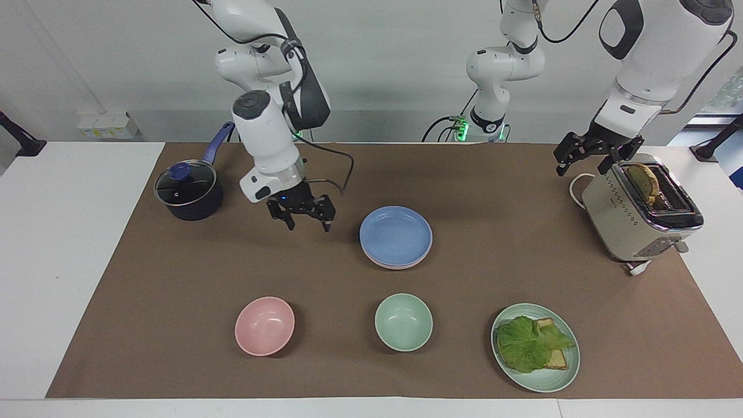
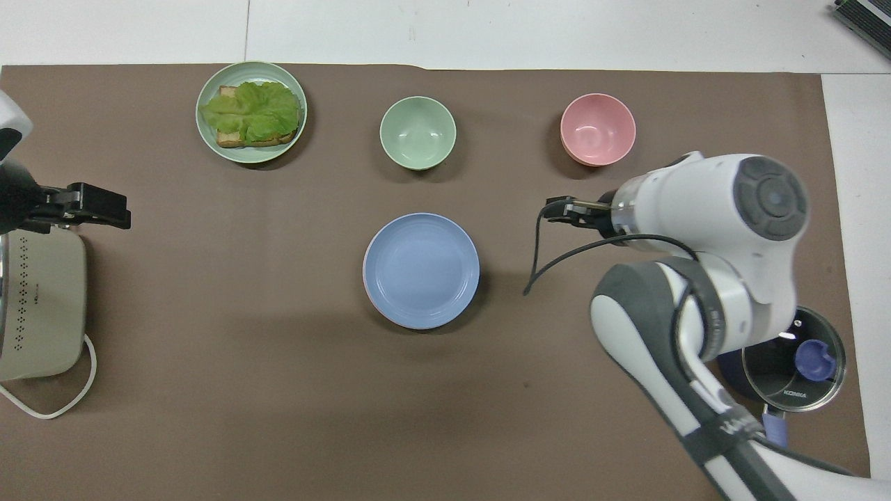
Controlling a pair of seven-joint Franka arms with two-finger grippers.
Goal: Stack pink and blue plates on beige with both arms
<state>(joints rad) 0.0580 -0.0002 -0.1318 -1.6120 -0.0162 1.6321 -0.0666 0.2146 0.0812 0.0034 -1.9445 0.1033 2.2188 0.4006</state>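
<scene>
The blue plate (image 1: 396,235) (image 2: 422,270) lies flat mid-table on top of the pink plate (image 1: 399,266), of which only a thin rim shows. The beige toaster is visible in both views. My right gripper (image 1: 307,223) (image 2: 557,209) hangs open and empty above the mat, beside the stack toward the right arm's end and apart from it. My left gripper (image 1: 582,167) (image 2: 99,207) waits open and empty in the air at the toaster's edge.
A dark pot with a glass lid (image 1: 188,191) stands at the right arm's end. A toaster (image 1: 638,215) holding toast stands at the left arm's end. Farther from the robots sit a pink bowl (image 1: 264,325), a mint bowl (image 1: 403,321) and a mint plate (image 1: 545,384) with lettuce and bread.
</scene>
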